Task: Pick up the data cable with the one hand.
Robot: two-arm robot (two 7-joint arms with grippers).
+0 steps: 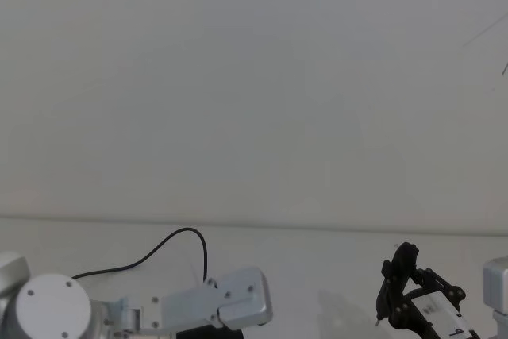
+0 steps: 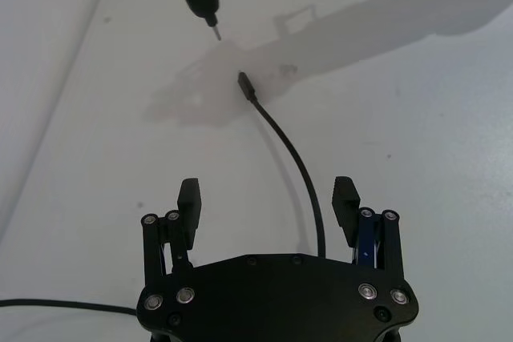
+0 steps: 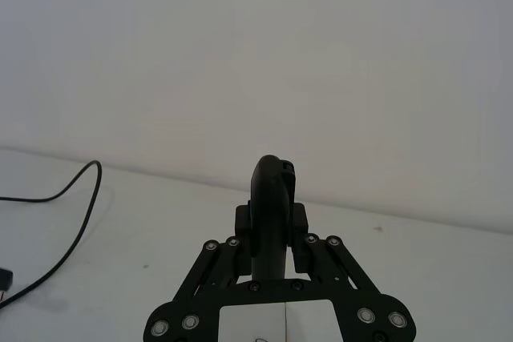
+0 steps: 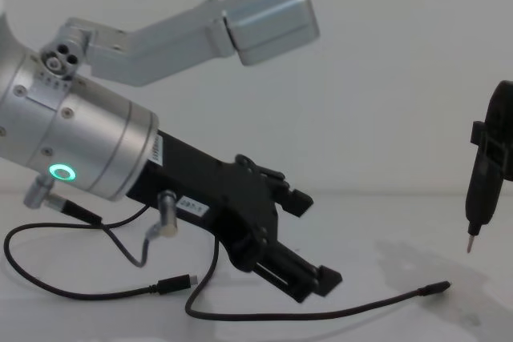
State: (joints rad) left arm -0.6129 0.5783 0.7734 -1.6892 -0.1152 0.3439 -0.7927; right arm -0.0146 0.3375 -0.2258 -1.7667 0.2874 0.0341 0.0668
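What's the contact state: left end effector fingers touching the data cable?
Apart. Left wrist view: the data cable runs between the open left end effector fingers, bare table visible on both sides.

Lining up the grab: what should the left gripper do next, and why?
Probably lower the left gripper slightly: it is open, the cable runs between its fingers on the table, and it seems to hang just above. The right gripper holds an electric screwdriver.

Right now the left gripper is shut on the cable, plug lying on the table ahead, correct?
No: the left wrist view shows the left gripper open, the cable passing loose between its fingers. The plug does lie on the table ahead.
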